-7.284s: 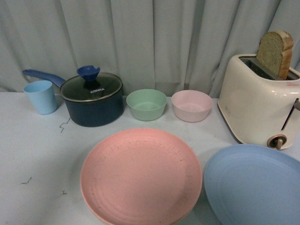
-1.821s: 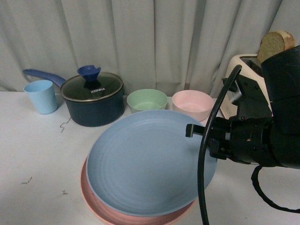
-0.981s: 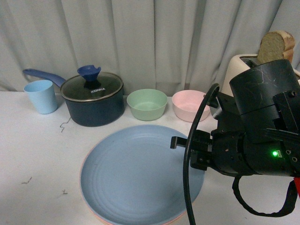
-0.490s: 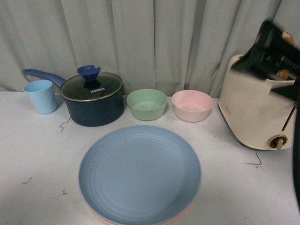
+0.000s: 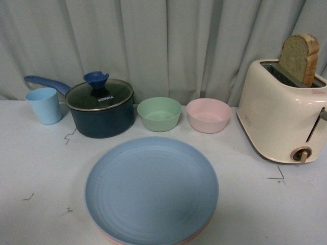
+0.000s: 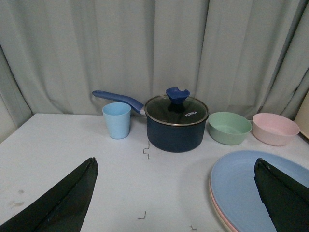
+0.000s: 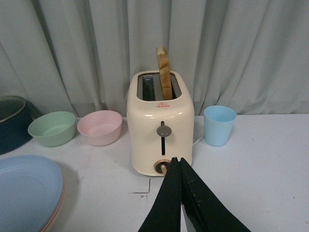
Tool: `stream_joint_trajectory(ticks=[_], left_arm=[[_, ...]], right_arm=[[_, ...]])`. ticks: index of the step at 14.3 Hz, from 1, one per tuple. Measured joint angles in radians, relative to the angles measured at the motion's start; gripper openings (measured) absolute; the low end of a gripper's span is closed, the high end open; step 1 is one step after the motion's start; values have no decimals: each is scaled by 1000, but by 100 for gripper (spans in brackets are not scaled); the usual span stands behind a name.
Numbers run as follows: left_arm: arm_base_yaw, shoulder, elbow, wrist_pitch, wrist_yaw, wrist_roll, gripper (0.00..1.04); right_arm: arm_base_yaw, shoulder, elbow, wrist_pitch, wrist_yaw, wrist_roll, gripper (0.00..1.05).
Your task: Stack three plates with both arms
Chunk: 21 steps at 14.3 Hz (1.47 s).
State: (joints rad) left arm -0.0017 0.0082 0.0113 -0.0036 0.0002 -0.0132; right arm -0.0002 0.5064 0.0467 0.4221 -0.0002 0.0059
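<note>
The light blue plate (image 5: 152,189) lies on the pink plate, of which only a thin rim (image 5: 203,231) shows, at the front middle of the table. The stack also shows in the left wrist view (image 6: 251,188) and the right wrist view (image 7: 24,188). The cream-beige plate is not in view. Neither arm shows in the front view. My left gripper (image 6: 175,162) is open and empty above the table, left of the stack. My right gripper (image 7: 176,160) is shut and empty, in front of the toaster and clear of the plates.
Along the curtain stand a light blue cup (image 5: 45,105), a dark blue lidded pot (image 5: 100,109), a green bowl (image 5: 159,113), a pink bowl (image 5: 208,115) and a cream toaster (image 5: 281,120) with a bread slice (image 5: 299,57). Another blue cup (image 7: 219,124) stands beyond the toaster.
The right arm brought the blue plate over the pink plate, set it down on it and drew back out of the front view. The blue plate now lies flat.
</note>
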Motion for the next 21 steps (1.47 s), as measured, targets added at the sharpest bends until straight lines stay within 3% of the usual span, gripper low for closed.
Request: stream_joint_trajectory(ticks=[5, 8, 14, 20, 21], left_arm=[[0, 0, 0, 0, 0, 0, 98], [0, 0, 0, 0, -1, 0, 98], [0, 0, 0, 0, 0, 0, 98], [0, 0, 0, 0, 0, 0, 98], [0, 0, 0, 0, 0, 0, 98]], right_arm=[[0, -128, -36, -101, 0, -1, 2], [0, -472, -35, -410, 0, -1, 2], [0, -502, -35, -425, 0, -2, 2], [0, -502, -35, -425, 0, -2, 76], [0, -502, -35, -425, 0, -1, 100]])
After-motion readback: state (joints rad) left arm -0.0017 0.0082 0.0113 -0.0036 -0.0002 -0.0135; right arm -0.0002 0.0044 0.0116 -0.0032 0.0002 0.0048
